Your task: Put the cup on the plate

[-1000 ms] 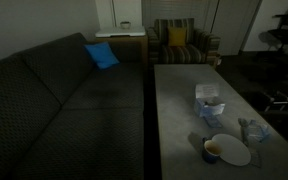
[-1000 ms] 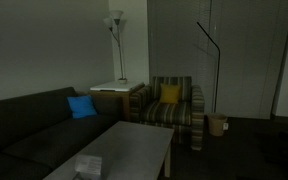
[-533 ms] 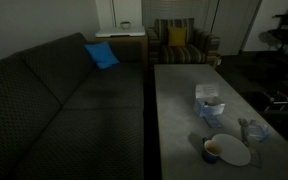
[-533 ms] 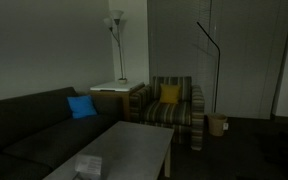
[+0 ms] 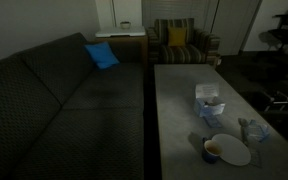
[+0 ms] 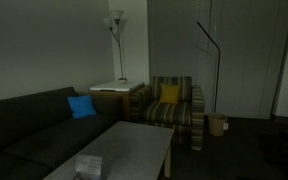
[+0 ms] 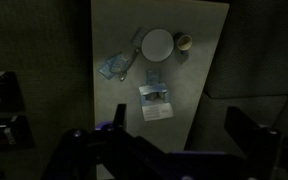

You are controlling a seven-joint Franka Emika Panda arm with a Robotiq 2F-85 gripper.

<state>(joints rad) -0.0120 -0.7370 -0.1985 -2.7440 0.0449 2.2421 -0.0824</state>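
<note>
Wrist view: pincer (image 7: 184,135) hangs high over the table (image 7: 199,85), low in frame, released, prongs wide apart, nothing between them. Cup (image 7: 183,42), small, dark, yellow-orange inside, stands upright on the table at upper centre, just beside the white plate (image 7: 158,43), not on it. Exterior view: cup (image 5: 212,150) at the plate's (image 5: 234,153) left rim.

Wrist view looks straight down on a grey table (image 7: 199,90). White plate (image 7: 158,43) sits at the far end, cup (image 7: 183,42) just beside it, off the plate. Clear crumpled wrapper (image 7: 114,67) and pale box (image 7: 155,102) are nearby. Gripper (image 7: 184,135) is well above, jaws wide apart.
</note>
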